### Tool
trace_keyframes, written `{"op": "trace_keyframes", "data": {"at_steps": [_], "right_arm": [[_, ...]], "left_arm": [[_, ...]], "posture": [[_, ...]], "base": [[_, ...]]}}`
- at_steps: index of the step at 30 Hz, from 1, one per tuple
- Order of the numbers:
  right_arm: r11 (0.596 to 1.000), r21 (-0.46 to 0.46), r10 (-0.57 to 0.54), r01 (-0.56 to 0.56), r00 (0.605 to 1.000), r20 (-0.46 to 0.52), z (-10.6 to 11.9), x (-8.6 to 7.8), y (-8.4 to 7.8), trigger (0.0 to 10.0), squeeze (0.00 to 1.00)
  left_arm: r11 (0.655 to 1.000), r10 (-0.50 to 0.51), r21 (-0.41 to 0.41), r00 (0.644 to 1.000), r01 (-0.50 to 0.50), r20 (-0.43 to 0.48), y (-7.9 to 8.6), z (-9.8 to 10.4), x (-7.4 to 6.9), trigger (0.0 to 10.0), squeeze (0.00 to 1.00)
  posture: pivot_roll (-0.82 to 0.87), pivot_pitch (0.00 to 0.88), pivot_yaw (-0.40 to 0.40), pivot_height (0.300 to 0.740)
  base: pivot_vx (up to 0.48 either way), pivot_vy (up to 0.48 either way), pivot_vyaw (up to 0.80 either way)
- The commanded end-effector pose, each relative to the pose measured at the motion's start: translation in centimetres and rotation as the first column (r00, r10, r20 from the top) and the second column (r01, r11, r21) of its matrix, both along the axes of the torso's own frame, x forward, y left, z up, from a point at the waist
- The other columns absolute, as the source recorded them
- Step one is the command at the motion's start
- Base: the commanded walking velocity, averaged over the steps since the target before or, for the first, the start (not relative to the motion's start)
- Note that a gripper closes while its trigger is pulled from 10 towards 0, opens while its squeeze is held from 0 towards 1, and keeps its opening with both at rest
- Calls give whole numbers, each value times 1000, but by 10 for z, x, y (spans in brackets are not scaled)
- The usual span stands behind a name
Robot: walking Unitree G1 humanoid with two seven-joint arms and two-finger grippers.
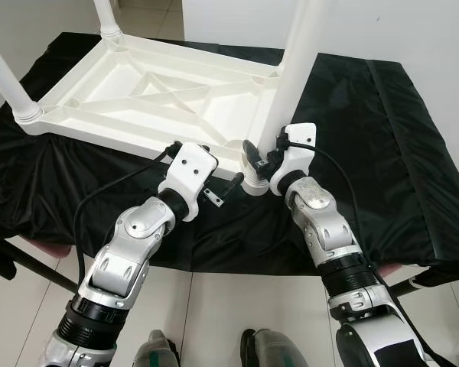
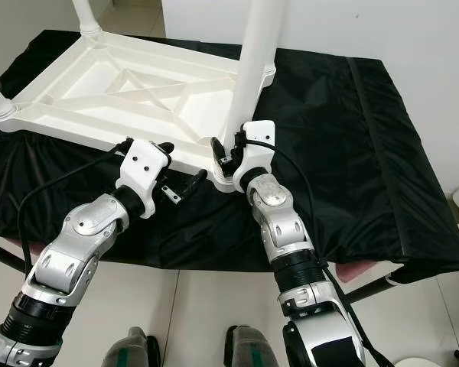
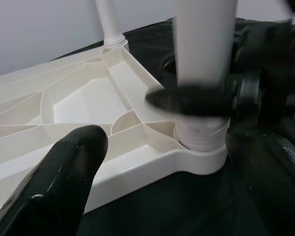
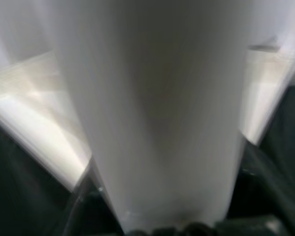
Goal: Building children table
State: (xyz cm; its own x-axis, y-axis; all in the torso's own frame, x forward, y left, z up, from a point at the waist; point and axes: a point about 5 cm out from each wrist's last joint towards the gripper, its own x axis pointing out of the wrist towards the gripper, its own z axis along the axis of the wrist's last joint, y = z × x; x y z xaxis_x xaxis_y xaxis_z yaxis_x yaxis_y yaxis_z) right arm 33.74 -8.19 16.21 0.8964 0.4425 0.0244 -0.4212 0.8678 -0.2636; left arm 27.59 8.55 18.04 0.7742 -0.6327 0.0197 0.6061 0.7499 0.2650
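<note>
A white plastic children's table [image 1: 149,95] lies upside down on a black cloth. Its near right leg [image 1: 291,69] stands upright in the corner socket [image 3: 201,147]. My right gripper [image 1: 262,159] is shut on this leg just above the socket, and one of its fingers [image 3: 191,98] crosses the leg in the left wrist view. The leg [image 4: 152,113] looms close and blurred in the right wrist view. My left gripper [image 1: 220,164] is open beside the table's front rim, just left of that corner, holding nothing. One of its fingers [image 3: 64,187] hovers near the rim.
Three more legs stand upright at the near left, far left and far right corners [image 1: 107,19]. The black cloth [image 1: 367,153] drapes over the work surface, its front edge near my arms. Tiled floor and my feet [image 1: 271,348] lie below; a white wall is behind.
</note>
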Motion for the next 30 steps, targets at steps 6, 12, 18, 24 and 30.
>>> {"op": "trace_keyframes", "data": {"at_steps": [6, 12, 18, 24, 30], "right_arm": [[991, 117, -46, 68, 983, -177, -22, 3, -9, 10000, 0], [973, 182, -100, 138, 974, -204, -22, 8, -22, 10000, 0], [979, 159, -100, 128, 980, -171, -24, 6, -25, 10000, 0], [984, 155, -67, 89, 988, -139, -30, -6, -25, 10000, 0], [978, 180, -81, 105, 987, -136, -37, -12, -29, 10000, 0]], "left_arm": [[1000, -3, 0, 1000, 3, -6, 2, 0, -3, 10000, 0], [1000, -3, 0, 1000, 3, -6, 2, 1, -2, 10000, 0], [1000, -7, 1, 1000, 7, -6, 2, 1, -2, 10000, 0], [1000, -7, 5, 1000, 7, -4, 2, 1, -2, 10000, 0], [1000, 0, 3, 1000, 0, -5, 4, 1, -2, 10000, 0]], "posture": [[-2, 76, -19, 740], [-4, 74, -16, 740], [-6, 73, -12, 740], [2, 74, -16, 740], [0, 74, -12, 740]], "base": [[0, 0, 0], [0, 0, 0], [0, 0, 0], [0, 0, 0], [0, 0, 0]]}}
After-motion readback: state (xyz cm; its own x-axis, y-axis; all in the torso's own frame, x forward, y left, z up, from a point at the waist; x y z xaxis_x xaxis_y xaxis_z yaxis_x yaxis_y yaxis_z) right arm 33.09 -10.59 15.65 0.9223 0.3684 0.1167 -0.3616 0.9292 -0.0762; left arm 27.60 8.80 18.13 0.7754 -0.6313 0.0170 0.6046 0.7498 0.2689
